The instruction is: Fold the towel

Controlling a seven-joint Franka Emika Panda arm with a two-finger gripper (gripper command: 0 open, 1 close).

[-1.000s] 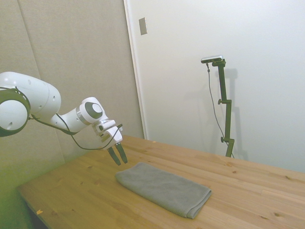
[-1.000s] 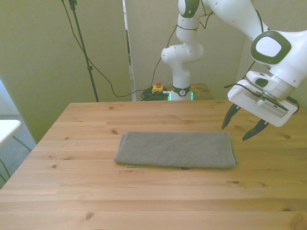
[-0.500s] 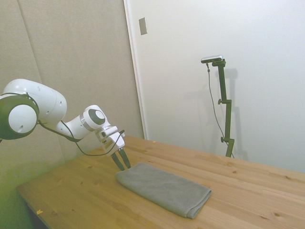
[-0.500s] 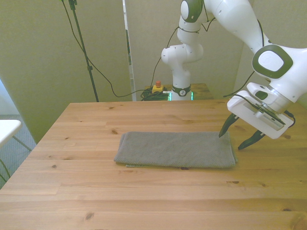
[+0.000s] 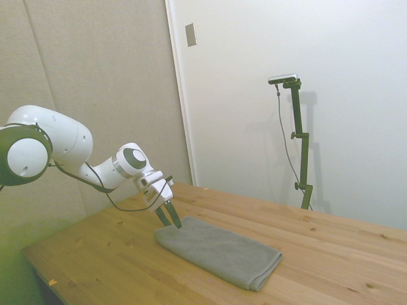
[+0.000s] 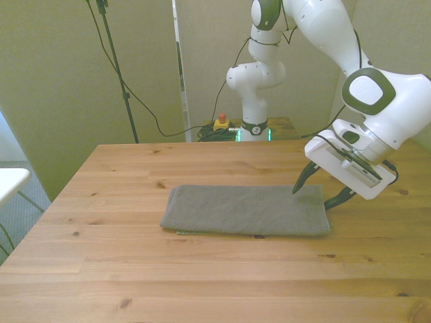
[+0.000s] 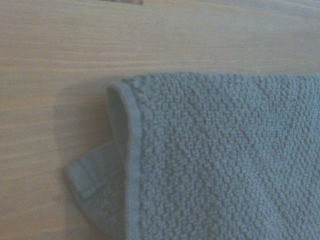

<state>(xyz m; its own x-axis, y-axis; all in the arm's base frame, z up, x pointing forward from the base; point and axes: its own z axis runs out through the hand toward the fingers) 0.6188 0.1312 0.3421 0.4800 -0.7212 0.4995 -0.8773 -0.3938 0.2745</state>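
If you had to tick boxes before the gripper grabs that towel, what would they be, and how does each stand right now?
1. Gripper open: ok, fingers spread in the front view.
2. Gripper at the towel's end: ok, at the front view's right end.
3. Towel flat on the table: ok, a neat layered rectangle.
4. Layers lined up at the corner: not ok, a lower layer pokes out in the wrist view.
5. Fingertips touching cloth: cannot tell.
6. Room to fold: ok, nothing else lies on the table.

The gripper (image 6: 315,194) is descending and closing in, fingers spread, over the towel's (image 6: 246,210) end on the front view's right.
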